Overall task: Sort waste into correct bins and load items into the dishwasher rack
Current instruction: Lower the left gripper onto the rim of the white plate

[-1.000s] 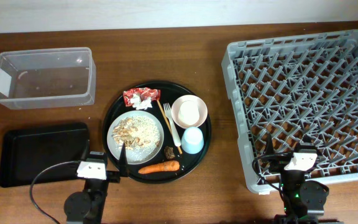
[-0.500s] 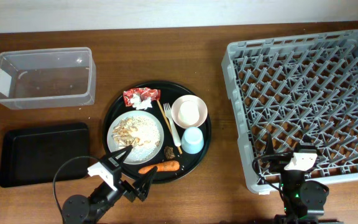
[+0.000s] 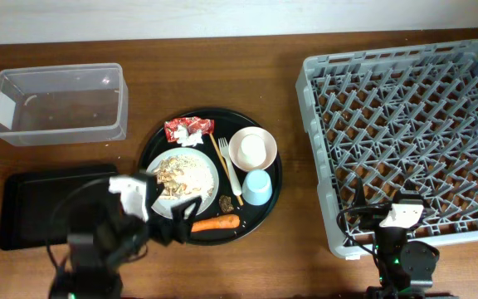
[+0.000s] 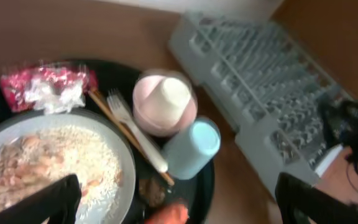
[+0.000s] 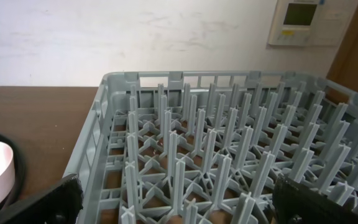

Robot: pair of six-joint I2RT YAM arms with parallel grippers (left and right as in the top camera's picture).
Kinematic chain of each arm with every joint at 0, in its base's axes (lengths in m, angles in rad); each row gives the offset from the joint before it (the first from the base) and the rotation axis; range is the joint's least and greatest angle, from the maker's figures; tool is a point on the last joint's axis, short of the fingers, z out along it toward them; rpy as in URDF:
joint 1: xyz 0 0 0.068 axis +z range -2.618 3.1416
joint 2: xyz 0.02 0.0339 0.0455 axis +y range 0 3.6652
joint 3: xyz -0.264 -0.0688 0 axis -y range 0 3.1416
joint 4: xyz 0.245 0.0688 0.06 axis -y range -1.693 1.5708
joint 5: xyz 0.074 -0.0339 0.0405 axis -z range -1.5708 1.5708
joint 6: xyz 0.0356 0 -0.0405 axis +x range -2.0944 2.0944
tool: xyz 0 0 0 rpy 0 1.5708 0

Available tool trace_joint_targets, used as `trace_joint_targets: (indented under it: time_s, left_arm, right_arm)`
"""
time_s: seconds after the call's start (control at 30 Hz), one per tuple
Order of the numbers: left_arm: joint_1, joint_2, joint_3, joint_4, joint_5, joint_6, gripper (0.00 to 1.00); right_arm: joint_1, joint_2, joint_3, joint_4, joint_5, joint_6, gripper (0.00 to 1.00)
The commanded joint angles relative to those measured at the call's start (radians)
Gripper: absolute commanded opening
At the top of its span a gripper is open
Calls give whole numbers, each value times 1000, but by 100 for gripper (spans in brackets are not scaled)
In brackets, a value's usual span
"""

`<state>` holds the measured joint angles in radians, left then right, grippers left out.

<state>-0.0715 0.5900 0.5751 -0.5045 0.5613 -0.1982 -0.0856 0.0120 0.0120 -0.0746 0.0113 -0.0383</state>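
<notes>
An orange carrot lies at the front of the round black tray, and its tip shows in the left wrist view. The grey plate holds white rice and beige scraps. A brown lump, white fork, red-and-white wrapper, light blue cup and pinkish bowl holding a white cup share the tray. My left gripper is open over the plate's front edge and the carrot. My right gripper is open at the rack's front edge.
The grey dishwasher rack fills the right side. A clear tub stands at the back left. A flat black tray lies at the front left, partly under my left arm. Cables trail at the table's front edge.
My left arm has swung right from beside the flat black tray to over the plate's front edge and the carrot. The right arm has not moved.
</notes>
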Motion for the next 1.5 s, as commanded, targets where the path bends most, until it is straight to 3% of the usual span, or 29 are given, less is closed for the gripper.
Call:
trace_joint_targets:
  time_s: [0.0, 0.23, 0.3, 0.4, 0.57, 0.7, 0.8, 0.97, 1.03, 1.1, 1.17, 1.47]
  left_arm:
    - [-15, 250, 204, -125, -9, 44, 99]
    - [-44, 486, 346, -122, 232, 32, 99]
    - [-44, 514, 346, -128, 182, 24, 99]
    - [-84, 542, 346, -196, -33, -37, 99]
    - [-285, 584, 346, -258, -387, -64, 99]
    - [-388, 628, 346, -252, -522, -71, 99]
    - [-413, 659, 346, -243, -519, -69, 99]
    - [-412, 689, 346, -264, -752, -63, 99]
    - [-412, 708, 346, -264, -779, -62, 99]
    - [-413, 739, 346, -266, -749, -62, 92]
    - [-413, 787, 346, -276, -694, -55, 92]
    - [-429, 918, 345, -278, -698, -32, 92]
  right_arm:
    - [-6, -8, -6, -5, 12, -6, 99]
    - [-6, -8, -6, -5, 12, -6, 99]
    - [-6, -8, -6, -5, 12, -6, 99]
    - [-6, -8, -6, -5, 12, -6, 99]
    - [-6, -5, -6, -5, 12, -6, 98]
    - [-6, -5, -6, -5, 12, -6, 99]
    - [-6, -5, -6, -5, 12, -6, 99]
    - [-6, -5, -6, -5, 12, -6, 99]
    - [-6, -5, -6, -5, 12, -6, 99]
    - [-6, -5, -6, -5, 12, -6, 99]
    - [-6, -5, -6, -5, 12, -6, 99]
    - [-6, -5, -6, -5, 12, -6, 99]
